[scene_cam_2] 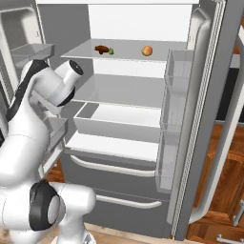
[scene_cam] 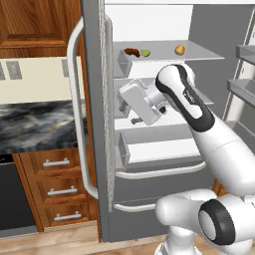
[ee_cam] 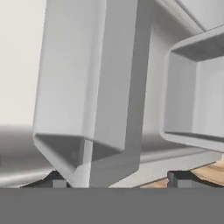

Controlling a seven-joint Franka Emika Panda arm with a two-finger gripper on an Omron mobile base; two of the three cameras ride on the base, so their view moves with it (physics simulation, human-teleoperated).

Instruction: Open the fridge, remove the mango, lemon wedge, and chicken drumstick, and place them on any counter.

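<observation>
The grey fridge (scene_cam: pixel 149 175) (scene_cam_2: pixel 114 183) stands with both doors swung open. On its top white shelf lie the dark chicken drumstick (scene_cam: pixel 131 52) (scene_cam_2: pixel 101 49), the small lemon wedge (scene_cam: pixel 145 53) (scene_cam_2: pixel 111 51) just right of it, and the orange-yellow mango (scene_cam: pixel 180 50) (scene_cam_2: pixel 147 50) further right. My gripper (scene_cam: pixel 124 112) (ee_cam: pixel 117 180) hangs lower, at middle-shelf height, pointing at the inside of the left door (scene_cam: pixel 94 99). Its fingertips (ee_cam: pixel 54 181) stand wide apart and open, holding nothing. A grey door bin (ee_cam: pixel 87 87) fills the space just ahead of them.
The black marbled counter (scene_cam: pixel 35 124) lies left of the fridge, over wooden drawers (scene_cam: pixel 60 187) and a dark appliance front (scene_cam: pixel 15 199). The right door (scene_cam_2: pixel 209 119) with its bins (scene_cam_2: pixel 176 71) juts out on the right. My arm's elbow (scene_cam: pixel 179 84) is lower than the middle shelves.
</observation>
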